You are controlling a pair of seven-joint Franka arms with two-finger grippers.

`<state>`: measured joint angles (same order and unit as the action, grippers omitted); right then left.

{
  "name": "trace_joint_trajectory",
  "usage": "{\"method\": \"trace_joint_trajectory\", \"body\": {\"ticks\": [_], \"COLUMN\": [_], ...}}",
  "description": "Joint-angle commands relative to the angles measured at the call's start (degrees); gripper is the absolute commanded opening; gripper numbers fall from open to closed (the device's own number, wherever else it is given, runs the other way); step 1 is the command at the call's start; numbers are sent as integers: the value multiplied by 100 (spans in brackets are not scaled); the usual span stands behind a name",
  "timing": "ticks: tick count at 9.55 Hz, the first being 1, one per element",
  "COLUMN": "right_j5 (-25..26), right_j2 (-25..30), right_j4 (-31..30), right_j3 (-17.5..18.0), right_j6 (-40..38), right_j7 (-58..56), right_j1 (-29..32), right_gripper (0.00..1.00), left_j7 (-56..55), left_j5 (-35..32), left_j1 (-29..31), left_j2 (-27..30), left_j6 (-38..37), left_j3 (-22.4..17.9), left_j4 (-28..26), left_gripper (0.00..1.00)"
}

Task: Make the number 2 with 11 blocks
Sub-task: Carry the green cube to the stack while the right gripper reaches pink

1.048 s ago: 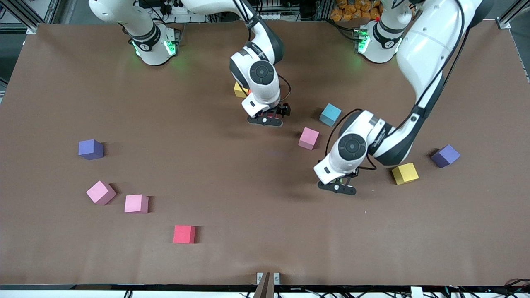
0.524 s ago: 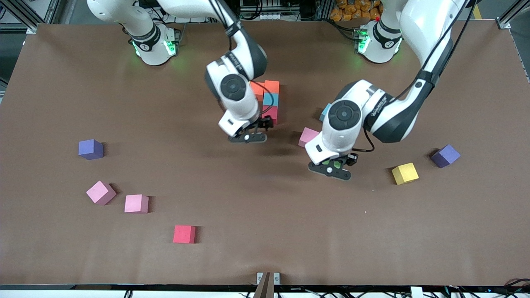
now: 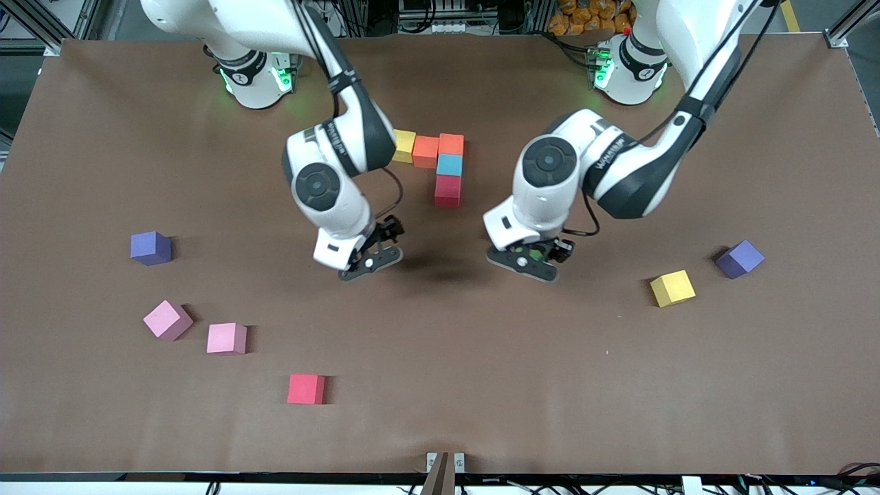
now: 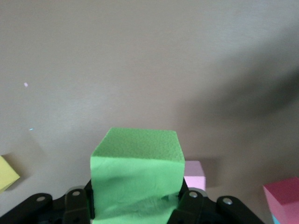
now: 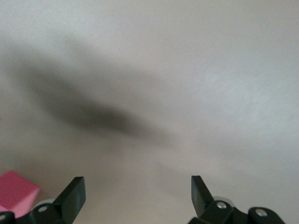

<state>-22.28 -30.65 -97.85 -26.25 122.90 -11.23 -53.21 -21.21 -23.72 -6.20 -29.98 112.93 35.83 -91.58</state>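
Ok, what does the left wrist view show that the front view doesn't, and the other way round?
Only the left wrist view shows plainly that the left gripper is shut on the green block.

Only the front view shows the started figure of five blocks, the open right gripper, two purple blocks, two pink blocks and a loose red block.

Both show the brown table and a loose yellow block.

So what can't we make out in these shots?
- Front view: green cube in the left gripper, mostly covered by it.
- Left wrist view: pink cube half hidden by the green cube; yellow cube cut by the edge.
- Right wrist view: reddish cube cut by the edge beside the open right gripper.
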Motion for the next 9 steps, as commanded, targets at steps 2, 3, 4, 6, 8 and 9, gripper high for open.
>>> {"method": "trace_joint_trajectory", "body": {"ticks": [2,3,4,6,8,9], "right_j5": [128,136,128,93,93,101], "right_j2": [-81,-116,-221,-493,-670,-784], "right_j4": [380,398,477,880,1083,1171], "right_j3": [58,58,58,76,76,102], "right_j6": [14,146,216,217,295,462], "right_j7": [-1798,-2256,-2835,-3768,-4551,-4815], "right_j1": [556,653,758,1110,1286,1374], "right_gripper": [100,100,100,100,100,100], "left_j7": [520,825,1246,1733,1926,2162], "left_j5": [-142,-142,-151,-151,-151,-151], "left_j1": [-108,-118,-118,-214,-442,-565], "left_j2": [107,115,159,212,160,64], "left_j6": [-105,-105,-105,-96,-96,-96], "left_j3": [214,232,241,258,276,276], "left_j4": [-71,-62,-53,-44,-53,-53], "left_gripper": [0,0,0,0,0,0]}}
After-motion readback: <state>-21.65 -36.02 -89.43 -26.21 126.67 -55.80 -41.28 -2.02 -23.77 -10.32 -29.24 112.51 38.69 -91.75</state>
